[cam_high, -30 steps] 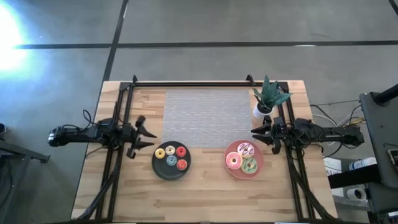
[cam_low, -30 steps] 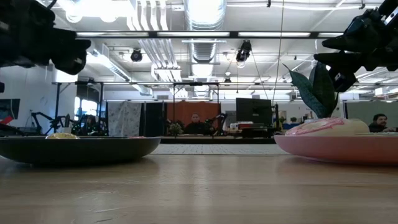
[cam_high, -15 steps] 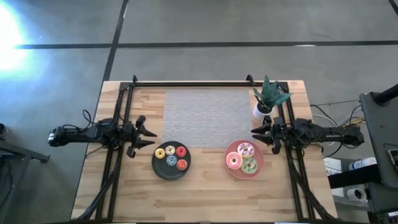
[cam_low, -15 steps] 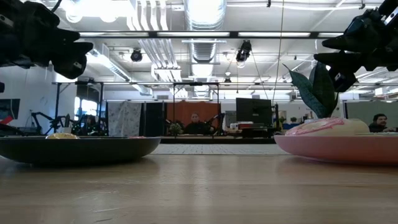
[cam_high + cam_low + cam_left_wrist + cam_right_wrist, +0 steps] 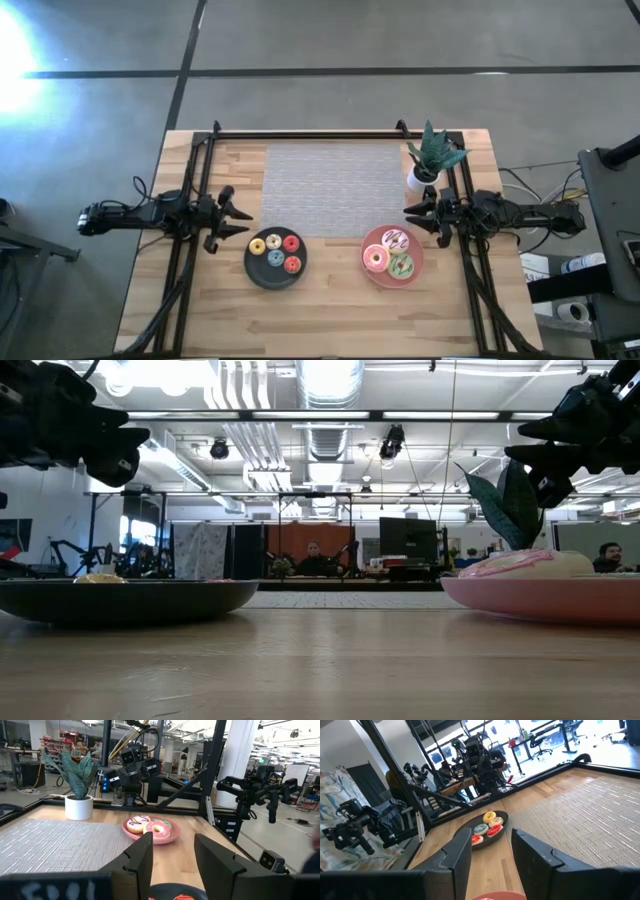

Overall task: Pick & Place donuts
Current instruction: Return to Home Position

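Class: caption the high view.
Small donuts on dark plate, large donuts on pink plate; left hand and right hand open.

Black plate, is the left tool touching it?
Apart. The low view shows the left tool hanging well above the black plate, with open room between them.

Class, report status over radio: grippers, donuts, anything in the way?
Left gripper open, right gripper open, both empty. Small donuts on dark plate, large donuts on pink plate. Nothing obstructing.
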